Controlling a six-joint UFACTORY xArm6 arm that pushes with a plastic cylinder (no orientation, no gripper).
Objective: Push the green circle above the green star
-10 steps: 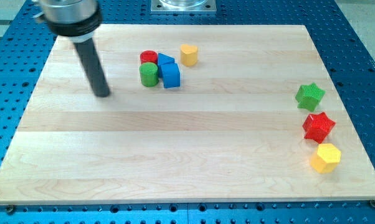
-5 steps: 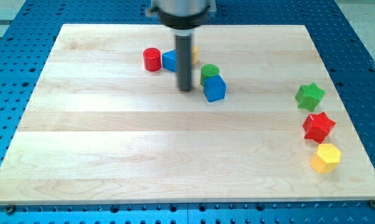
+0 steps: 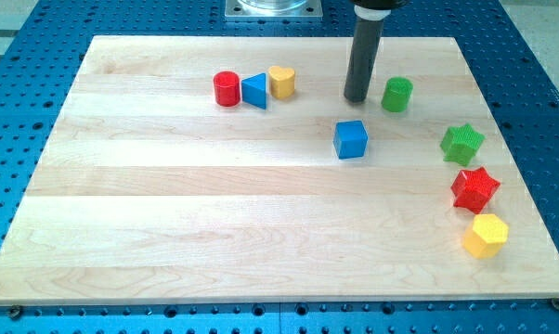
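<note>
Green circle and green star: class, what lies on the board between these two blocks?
Nothing. In the camera view, only bare wood separates the green circle from the green star. My tip sits on the circle's other side, toward the view's left.

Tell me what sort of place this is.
Likely a robotics lab bench: a wooden board lies on a blue perforated metal table, small coloured blocks such as the green circle sit on it, and my tip stands just left of that circle.

Bright, even overhead light, sharp focus, faint soft shadows beside the blocks, no glare.
</note>
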